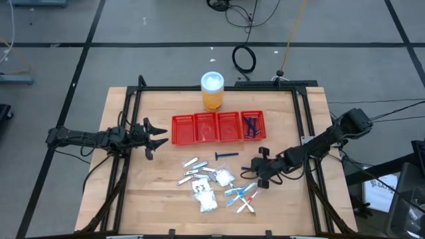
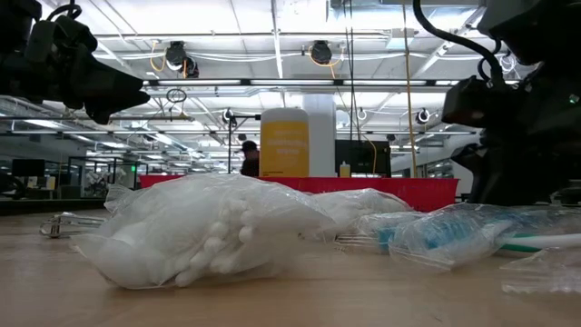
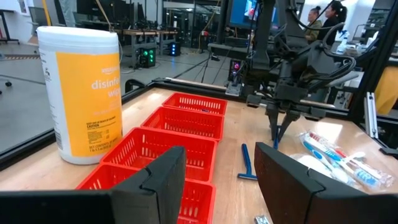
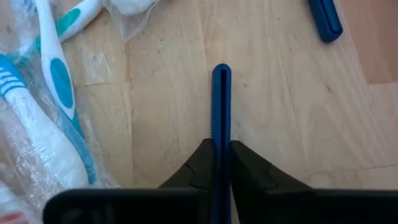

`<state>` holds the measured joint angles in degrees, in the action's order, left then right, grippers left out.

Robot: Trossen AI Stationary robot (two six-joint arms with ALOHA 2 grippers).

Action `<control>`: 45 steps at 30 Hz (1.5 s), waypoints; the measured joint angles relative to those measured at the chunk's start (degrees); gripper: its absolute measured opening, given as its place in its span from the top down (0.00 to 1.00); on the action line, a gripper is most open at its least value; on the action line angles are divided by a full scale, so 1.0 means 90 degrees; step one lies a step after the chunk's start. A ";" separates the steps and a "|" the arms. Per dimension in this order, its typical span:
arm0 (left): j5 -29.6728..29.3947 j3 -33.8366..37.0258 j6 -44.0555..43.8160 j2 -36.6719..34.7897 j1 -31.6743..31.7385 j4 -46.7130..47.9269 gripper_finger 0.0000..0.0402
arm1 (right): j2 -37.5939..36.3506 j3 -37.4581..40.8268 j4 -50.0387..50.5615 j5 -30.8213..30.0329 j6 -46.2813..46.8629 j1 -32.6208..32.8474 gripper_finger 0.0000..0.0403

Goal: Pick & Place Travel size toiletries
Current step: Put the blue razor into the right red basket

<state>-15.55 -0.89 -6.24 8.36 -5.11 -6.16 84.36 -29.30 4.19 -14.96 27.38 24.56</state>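
My right gripper (image 1: 255,174) is at the table's right middle, slanting down, shut on a dark blue razor (image 4: 221,106). A second dark blue razor (image 1: 226,155) lies flat on the wood just beyond it. Silvery nail clippers, white crinkly packets (image 1: 206,196) and wrapped toothbrushes (image 1: 242,197) lie in a loose pile near the front middle. The red four-compartment tray (image 1: 219,127) has dark blue razors in its rightmost compartment (image 1: 252,126). My left gripper (image 1: 156,135) waits open and level at the table's left side, holding nothing. My right gripper pinches the razor's slim handle (image 4: 221,134) between its two fingers. The fingers come slanting down from the table's right side and lie along the handle, whose rounded end (image 4: 221,68) sticks out ahead of the fingertips. Whether that end rests on the wood, I cannot tell.
An orange jar with a white lid (image 1: 212,91) stands behind the tray at the far edge. A black frame rail (image 1: 199,89) runs round the tabletop. Bare wood (image 1: 285,192) shows at the right front and along the left front.
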 joint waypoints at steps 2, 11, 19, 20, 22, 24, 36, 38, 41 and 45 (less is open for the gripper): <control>0.0000 0.0000 0.0000 0.0000 0.0000 -0.0001 0.54 | -0.0174 0.0000 -0.0039 -0.0001 -0.0004 -0.0012 0.92; 0.0000 0.0000 0.0000 -0.0001 -0.0001 0.0011 0.54 | -0.1171 0.0020 -0.0670 -0.0026 -0.0821 -0.0012 0.95; 0.0000 0.0000 0.0000 -0.0001 0.0000 -0.0001 0.54 | -0.1684 0.0024 -0.1521 -0.0185 -0.1534 -0.0061 0.94; 0.0000 0.0000 0.0000 -0.0002 -0.0001 0.0003 0.54 | -0.1742 0.0024 -0.1618 -0.0192 -0.1607 -0.0092 0.94; 0.0000 0.0000 0.0000 0.0000 0.0001 0.0001 0.54 | -0.1818 0.0017 -0.1850 -0.0202 -0.1713 -0.0185 0.95; 0.0000 0.0000 0.0000 0.0000 -0.0001 0.0001 0.54 | -0.1887 0.0015 -0.1951 -0.0199 -0.1792 -0.0296 0.95; 0.0000 0.0000 0.0000 -0.0001 0.0001 0.0001 0.54 | -0.2021 0.0012 -0.2154 -0.1070 -0.1794 -0.1253 0.95; 0.0000 0.0000 0.0000 -0.0002 0.0001 -0.0001 0.54 | -0.2019 0.0012 -0.2152 -0.1267 -0.1675 -0.1410 0.95; 0.0000 0.0000 0.0000 -0.0002 -0.0001 -0.0001 0.54 | -0.2021 0.0012 -0.2152 -0.1710 -0.1475 -0.1597 0.93; 0.0000 0.0000 0.0000 -0.0001 0.0000 0.0000 0.54 | -0.2021 0.0012 -0.2121 -0.2073 -0.1494 -0.1837 0.93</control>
<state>-15.55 -0.89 -6.24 8.35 -5.11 -6.16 66.17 -29.19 -14.89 -33.62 13.93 8.03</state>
